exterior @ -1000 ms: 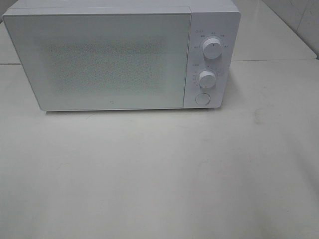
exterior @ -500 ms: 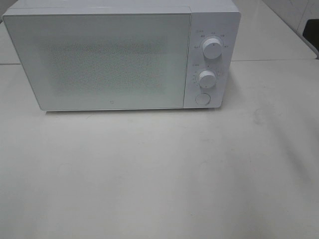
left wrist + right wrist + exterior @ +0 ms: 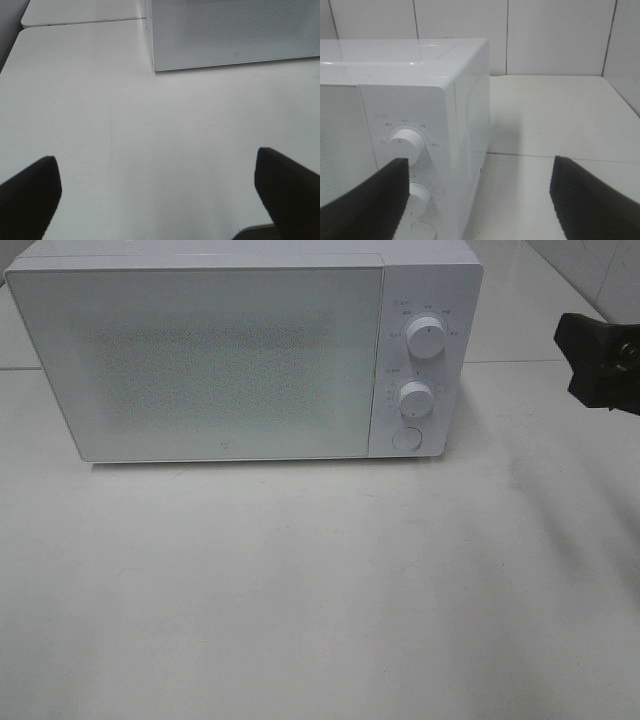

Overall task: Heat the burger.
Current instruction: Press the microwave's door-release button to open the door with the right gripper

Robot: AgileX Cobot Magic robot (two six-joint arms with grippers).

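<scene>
Showing only in its wrist view: left tool (image 3: 156, 162), jaws wide

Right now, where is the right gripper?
In the exterior high view the right gripper hangs at the right edge, open and empty, above the table, to the right of the microwave and about level with its upper dial.

White bench (image 3: 320, 590), matte, with faint scuffs. A white microwave (image 3: 200, 360) stands on it toward the far edge, door shut and facing the near edge. A seam (image 3: 540, 362) crosses the bench, level with the microwave's right side.
</scene>
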